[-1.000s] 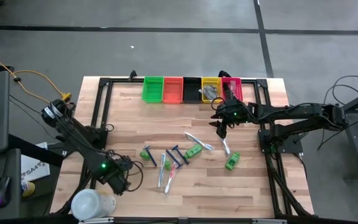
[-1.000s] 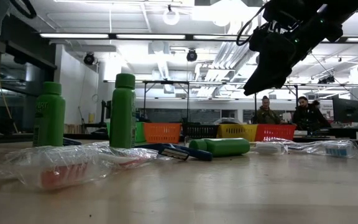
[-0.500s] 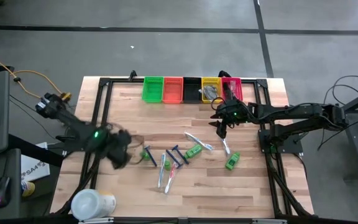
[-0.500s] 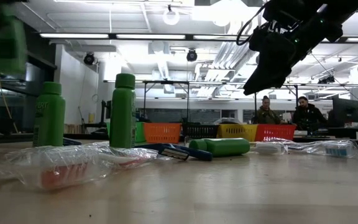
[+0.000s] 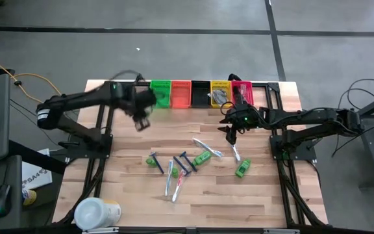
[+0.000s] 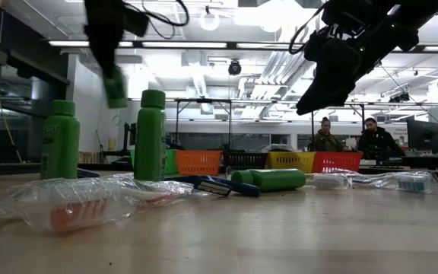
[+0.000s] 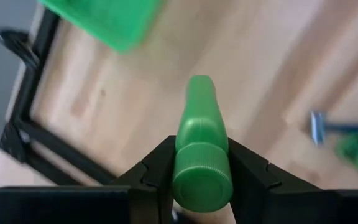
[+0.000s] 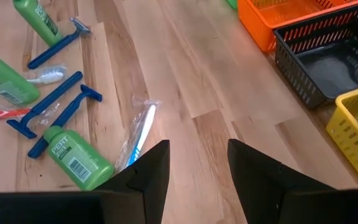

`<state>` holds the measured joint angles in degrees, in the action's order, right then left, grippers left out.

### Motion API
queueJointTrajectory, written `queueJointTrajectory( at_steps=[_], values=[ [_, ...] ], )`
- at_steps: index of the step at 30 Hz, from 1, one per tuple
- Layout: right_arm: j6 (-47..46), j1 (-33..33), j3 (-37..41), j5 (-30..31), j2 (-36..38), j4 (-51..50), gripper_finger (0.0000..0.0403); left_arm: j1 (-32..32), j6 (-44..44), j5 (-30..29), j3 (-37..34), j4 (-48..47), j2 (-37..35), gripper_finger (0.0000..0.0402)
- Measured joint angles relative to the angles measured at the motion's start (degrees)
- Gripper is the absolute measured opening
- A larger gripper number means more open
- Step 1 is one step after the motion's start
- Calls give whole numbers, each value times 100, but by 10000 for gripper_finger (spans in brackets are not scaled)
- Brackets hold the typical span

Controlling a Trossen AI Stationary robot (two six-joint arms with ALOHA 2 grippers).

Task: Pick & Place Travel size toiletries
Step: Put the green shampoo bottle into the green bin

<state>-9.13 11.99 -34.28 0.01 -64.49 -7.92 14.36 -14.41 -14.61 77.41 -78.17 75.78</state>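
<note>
My left arm has swung in the last second from the bench's near left corner, by the white tub (image 5: 96, 212), up to the far edge, and the left gripper (image 5: 140, 117) now hangs beside the green bin (image 5: 160, 93), off that bin's left side and a little nearer me. I read that as the carry leg nearly finished: what remains is to bring the load over a bin and let go. In the left wrist view the green mini bottle (image 7: 201, 134) sits clamped between the two dark fingers (image 7: 157, 165), cap toward the camera and body pointing away past the fingertips, with the green bin blurred beyond it. The bottle is off the bench, not yet above the bin as far as I can judge. My right gripper (image 5: 230, 134) has not moved; it hovers near the far right of the bench, in front of the yellow bin (image 5: 220, 93) and pink bin (image 5: 242, 91), its fingers (image 8: 148, 171) parted and empty. Below it lie a wrapped toothbrush (image 8: 138, 134), blue razors (image 8: 58, 109) and another green bottle (image 8: 76, 158), all untouched.
</note>
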Motion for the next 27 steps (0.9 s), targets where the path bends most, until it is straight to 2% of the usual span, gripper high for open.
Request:
queueJointTrajectory(
  at_steps=[8, 13, 20, 27],
  values=[
    [37, 0, 0, 7, 0, 36, 155, 1938, 1510, 647, 2, 1603, 604, 109],
    [39, 1, 0, 7, -1, 115, 155, 2689, 1801, 823, 592, 1752, 1457, 109],
    [45, 1, 0, 7, 0, 120, 155, 3156, 1264, 835, 1725, 1306, 2600, 109],
    [149, 0, 0, 7, -1, 122, 155, 3176, 525, 797, 1875, 1213, 3124, 109]
  ],
)
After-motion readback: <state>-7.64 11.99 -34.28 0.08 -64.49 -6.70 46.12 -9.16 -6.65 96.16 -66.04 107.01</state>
